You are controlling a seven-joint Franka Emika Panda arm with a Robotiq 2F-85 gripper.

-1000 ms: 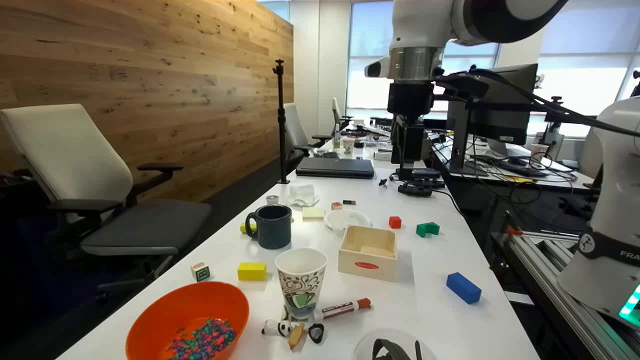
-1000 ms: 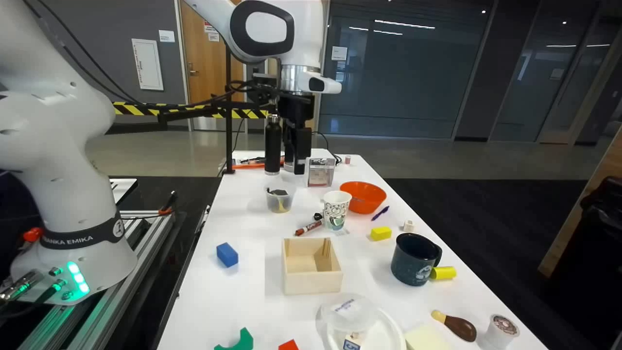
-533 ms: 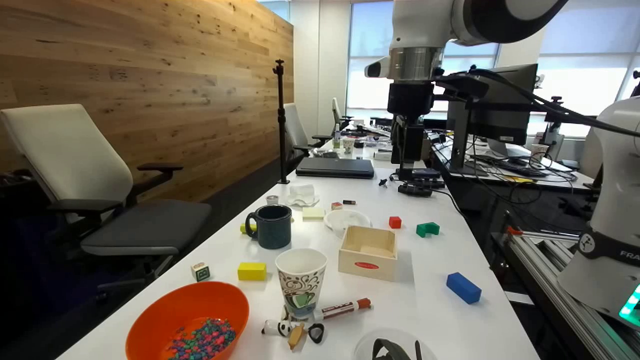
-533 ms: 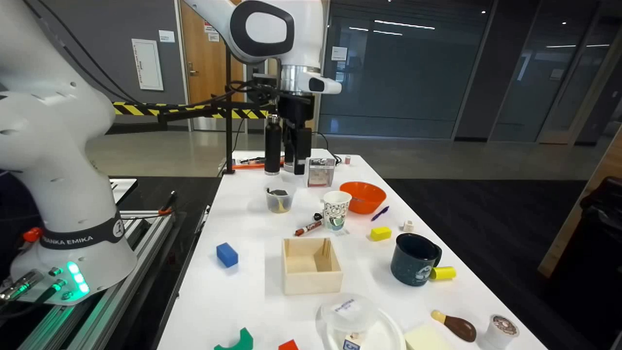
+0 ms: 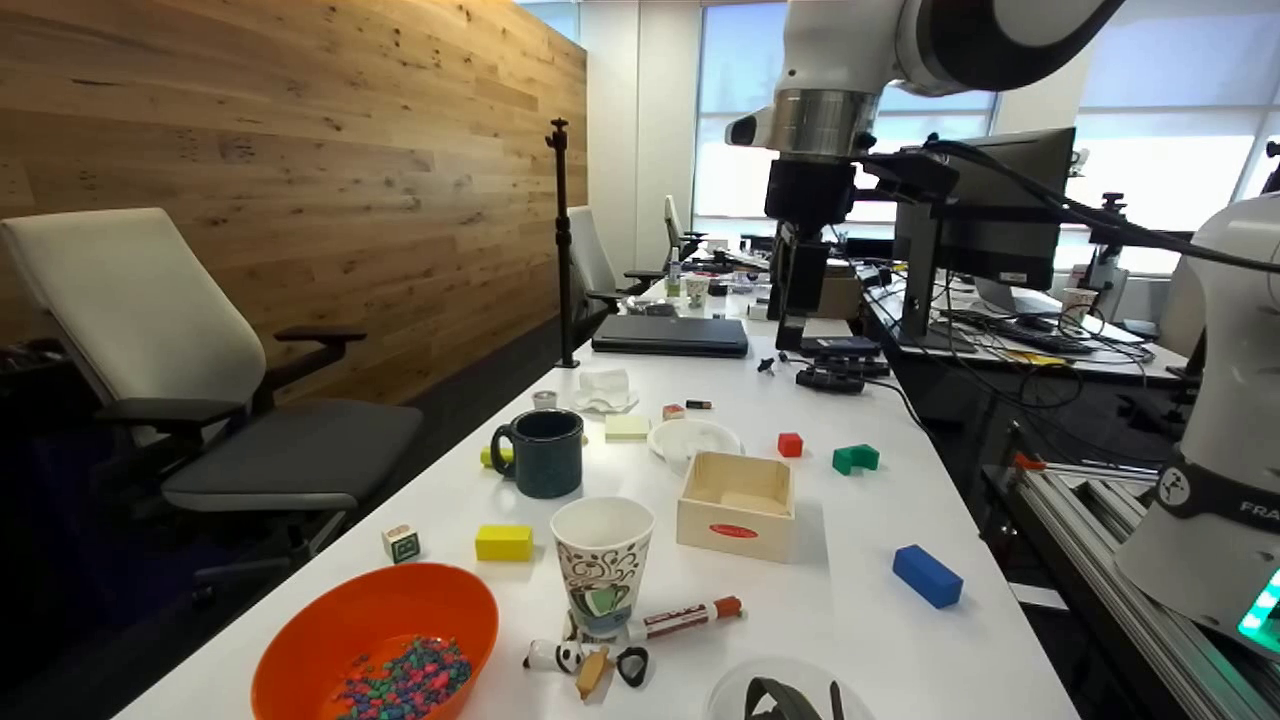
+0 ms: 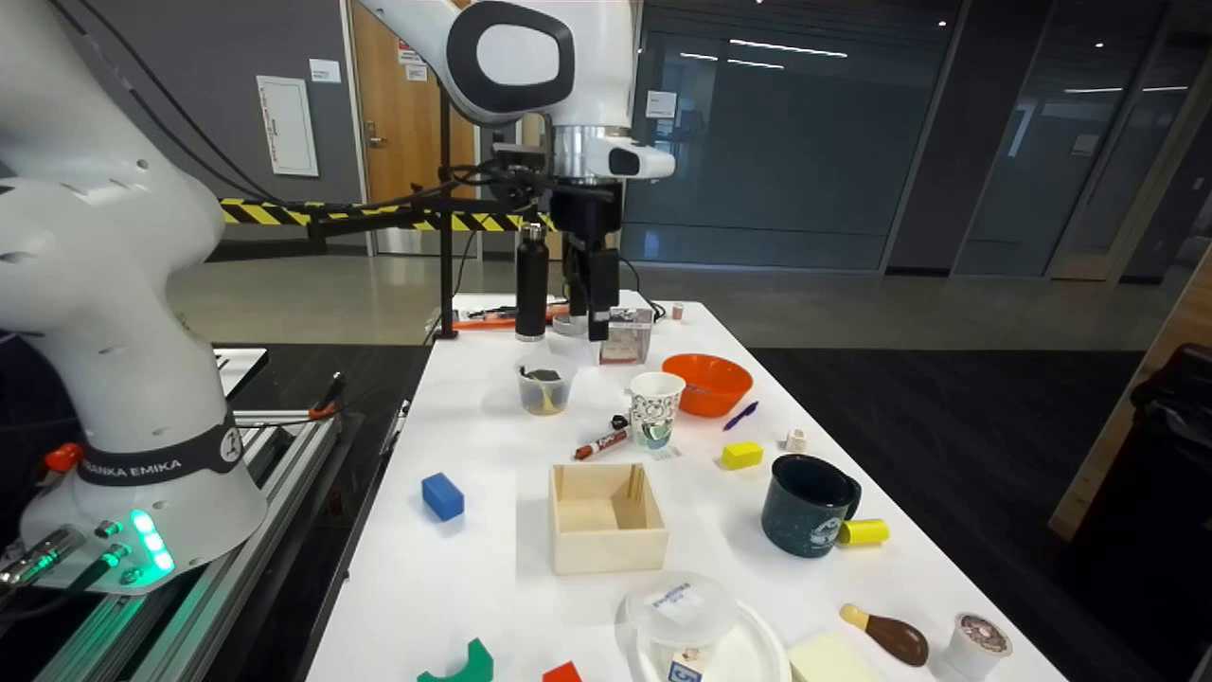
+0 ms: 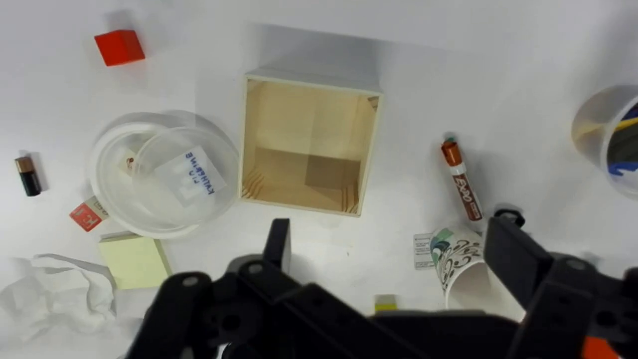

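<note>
The box is square, open-topped and made of pale, smooth wood, its inner floor partly in shadow; an exterior view shows a red oval label on one wall. It sits on the white table, about midway between the long edges and nearly parallel to them. The gripper hangs well above the tabletop, released, its black fingers spread wide; in the wrist view the box shows just past one of them. The arm reaches in over the long edge beside its base and bends downward, the gripper slightly tilted. Just beside the box are a round plate and a translucent plastic tub on it. A flared paper cup, printed with swirls, stands near a marker. A blue block lies near the base-side edge; toward the opposite long edge stand a speckled dark mug and a smooth orange bowl.
</note>
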